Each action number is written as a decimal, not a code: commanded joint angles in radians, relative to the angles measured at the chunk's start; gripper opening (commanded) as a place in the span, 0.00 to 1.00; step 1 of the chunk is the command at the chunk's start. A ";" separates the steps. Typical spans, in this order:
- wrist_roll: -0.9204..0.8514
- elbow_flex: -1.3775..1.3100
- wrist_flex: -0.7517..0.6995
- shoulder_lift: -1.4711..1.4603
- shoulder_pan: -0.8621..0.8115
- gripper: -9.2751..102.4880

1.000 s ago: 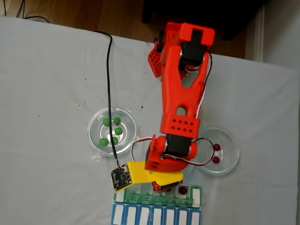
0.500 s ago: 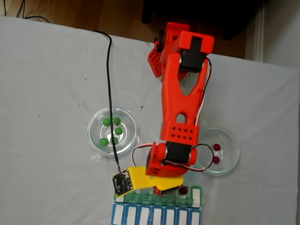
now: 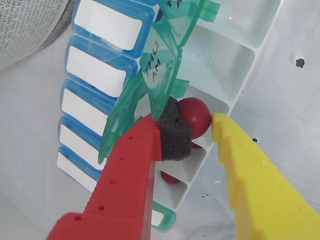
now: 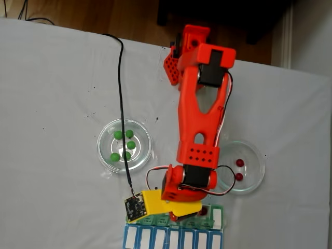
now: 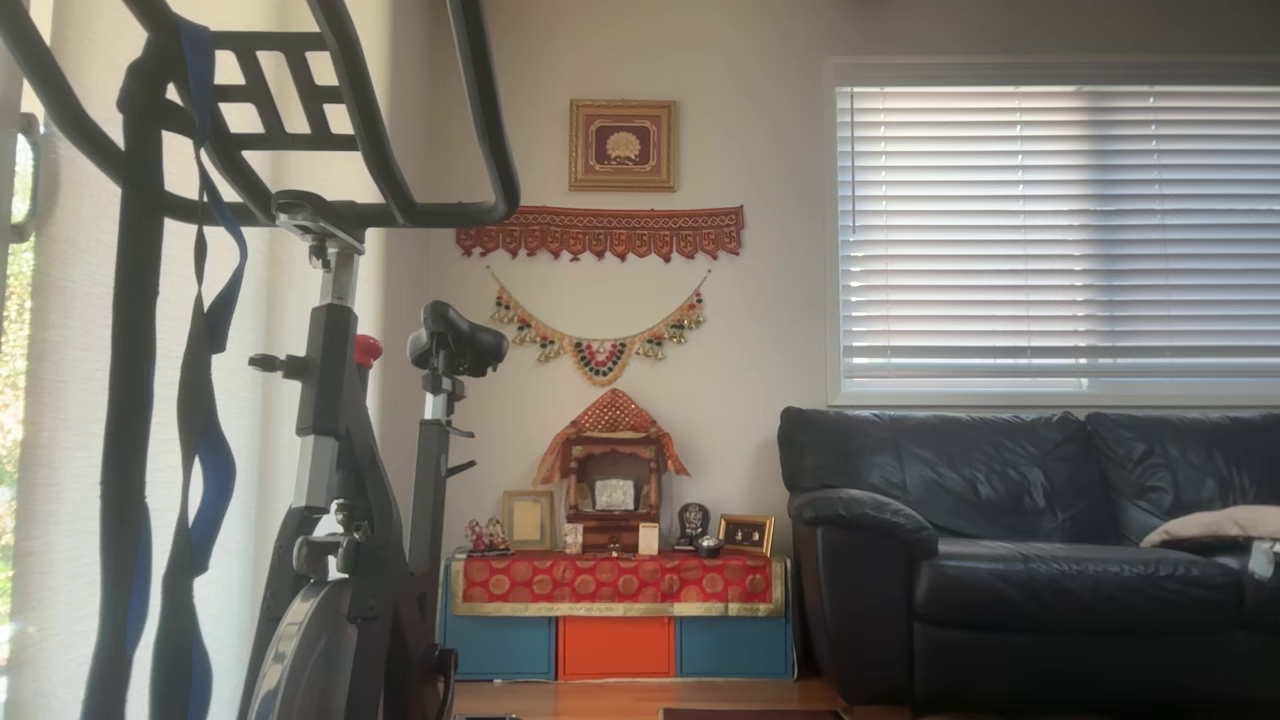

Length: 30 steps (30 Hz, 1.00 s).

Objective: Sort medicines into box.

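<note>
Since earlier frame, arm lowered tool [image 3: 197, 131] onto box [image 3: 235, 60]. Jaws parted; dark red ball [image 3: 195, 116] against foam pad (over open compartment). Step: release. Next: retract, fetch another.

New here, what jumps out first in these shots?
In the wrist view, a dark red ball sits between the tool's red and yellow fingers, against a black foam pad, right over an open white compartment of the box beside a raised green lid. In the fixed view, the big red arm reaches down the table between a dish of green balls and a dish with two red ones.
</note>
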State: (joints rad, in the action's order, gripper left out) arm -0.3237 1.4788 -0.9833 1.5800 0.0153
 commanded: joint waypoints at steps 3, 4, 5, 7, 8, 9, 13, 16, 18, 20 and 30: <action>0.008 -0.098 0.003 0.031 0.041 0.13; 0.009 -0.094 0.003 0.031 0.044 0.14; 0.011 -0.092 0.003 0.032 0.048 0.15; 0.012 -0.084 0.003 0.037 0.051 0.18; 0.014 -0.080 0.008 0.038 0.052 0.19; 0.015 -0.074 0.014 0.041 0.054 0.20; 0.021 -0.075 0.017 0.044 0.052 0.24; 0.023 -0.080 0.015 0.044 0.049 0.24; 0.023 -0.083 0.009 0.046 0.049 0.24; 0.023 -0.083 -0.002 0.051 0.049 0.23; -0.012 -0.061 -0.126 0.175 0.049 0.09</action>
State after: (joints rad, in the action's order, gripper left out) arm -0.3298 1.4772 -1.0799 1.6015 0.0506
